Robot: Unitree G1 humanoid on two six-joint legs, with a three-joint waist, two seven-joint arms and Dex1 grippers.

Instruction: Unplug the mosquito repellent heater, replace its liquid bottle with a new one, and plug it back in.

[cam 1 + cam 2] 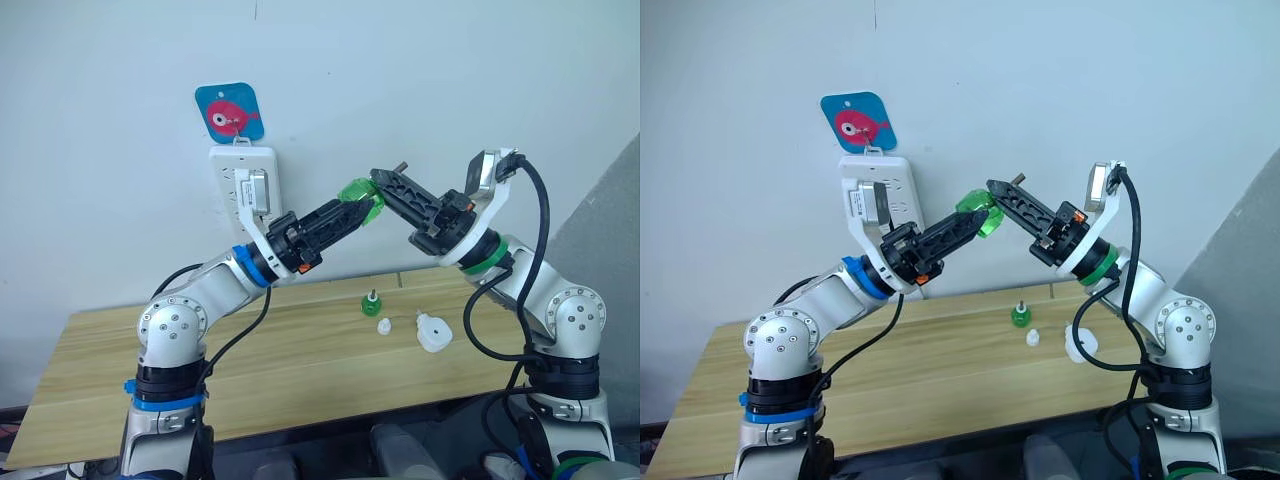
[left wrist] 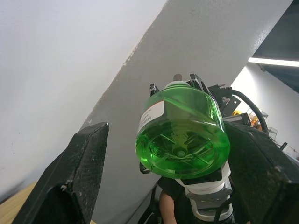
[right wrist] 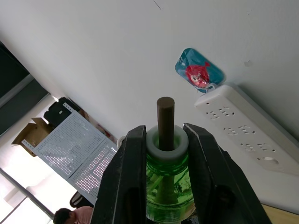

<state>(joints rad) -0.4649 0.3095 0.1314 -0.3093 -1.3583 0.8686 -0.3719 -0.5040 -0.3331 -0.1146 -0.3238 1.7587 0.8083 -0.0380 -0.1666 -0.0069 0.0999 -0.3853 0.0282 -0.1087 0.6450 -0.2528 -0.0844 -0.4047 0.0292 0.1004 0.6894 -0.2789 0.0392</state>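
Looking from the head views, both arms meet in mid-air before the power strip [image 1: 243, 185]: the right gripper [image 1: 385, 188] clamps the green bottle [image 1: 360, 192] by its neck, while the heater [image 1: 433, 332] lies on the surface [image 1: 233, 361] beside a second green bottle [image 1: 371, 305]

Seen from the left wrist, the left gripper [image 2: 163, 154] stands spread around the bottle's base; closing squarely before the right lets go seems wise

Right wrist: wick [image 3: 165, 122] upright between the fingers
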